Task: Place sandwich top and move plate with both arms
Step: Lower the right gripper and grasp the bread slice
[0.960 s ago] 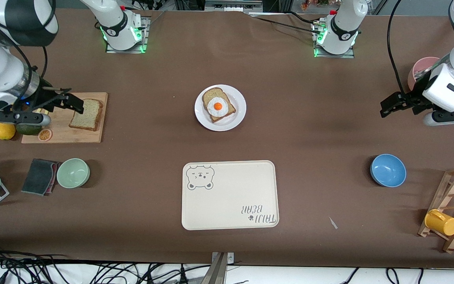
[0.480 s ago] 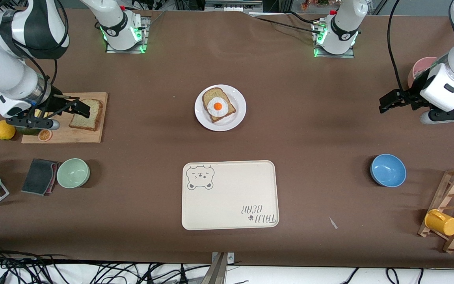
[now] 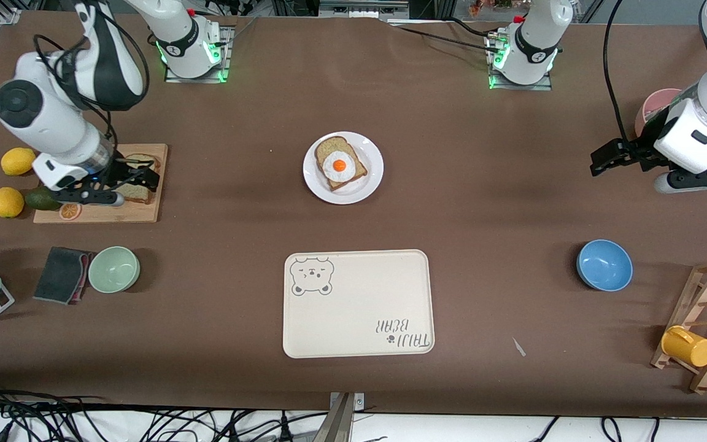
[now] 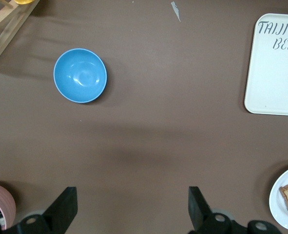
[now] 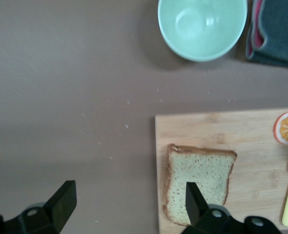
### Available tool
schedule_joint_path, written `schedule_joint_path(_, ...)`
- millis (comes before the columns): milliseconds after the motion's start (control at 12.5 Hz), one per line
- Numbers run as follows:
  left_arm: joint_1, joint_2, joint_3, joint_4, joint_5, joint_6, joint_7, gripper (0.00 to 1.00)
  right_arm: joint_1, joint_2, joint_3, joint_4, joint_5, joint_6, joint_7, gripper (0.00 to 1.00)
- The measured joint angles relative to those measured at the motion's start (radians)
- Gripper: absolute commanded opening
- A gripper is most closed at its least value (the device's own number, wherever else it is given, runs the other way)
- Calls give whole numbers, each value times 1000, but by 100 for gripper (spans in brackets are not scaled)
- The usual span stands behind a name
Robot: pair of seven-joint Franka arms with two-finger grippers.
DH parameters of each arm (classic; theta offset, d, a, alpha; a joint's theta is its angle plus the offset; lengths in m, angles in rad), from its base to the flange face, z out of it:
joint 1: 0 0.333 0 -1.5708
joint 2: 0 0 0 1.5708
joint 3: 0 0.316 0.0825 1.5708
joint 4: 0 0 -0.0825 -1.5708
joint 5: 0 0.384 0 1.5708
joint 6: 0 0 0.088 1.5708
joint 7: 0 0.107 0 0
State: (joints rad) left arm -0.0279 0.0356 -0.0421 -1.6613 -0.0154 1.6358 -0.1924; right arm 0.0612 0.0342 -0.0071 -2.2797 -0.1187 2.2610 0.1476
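Plainly, the sandwich top (image 5: 198,186) lies flat on the wooden cutting board (image 3: 139,212) at the right arm's end of the surface, directly beneath the right tool (image 3: 145,178). In the right wrist view one finger (image 5: 195,204) hangs over the slice's middle while the other finger (image 5: 62,201) hangs over bare brown surface beside the board, so the slice sits off to one side of the tool's span, not centred between the fingers. My judgement is that the coming pick turns on this offset: the tool needs to shift across toward the board until the slice lies midway, then descend.

The right tool stands wide open and holds nothing. The slice's long axis, from flat base to rounded crown, seems to run across the line joining the two fingers, with the flat end toward the pale green bowl (image 5: 202,27) and the rounded end under the tool; the fingers would then close on its two straight side crusts.

The plate (image 3: 366,184) rests at mid-surface, well apart from the right tool, carrying the egg-topped slice (image 3: 340,163). The right arm is far nearer the sandwich top. The left tool (image 3: 611,162) waits, wide open and empty, over bare surface at the left arm's end.
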Motion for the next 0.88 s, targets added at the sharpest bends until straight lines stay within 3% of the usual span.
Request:
schedule_joint_path(320, 0, 0, 0, 0, 0, 0, 0, 100, -2, 63, -40, -40, -83, 6, 1, 91)
schedule_joint_path(560, 0, 0, 0, 1, 0, 0, 0, 100, -5, 112, -86, -46, -87, 13, 11, 91)
schedule_joint_path(880, 0, 0, 0, 7, 0, 0, 0, 100, -3, 126, -86, -46, -87, 45, 73, 91)
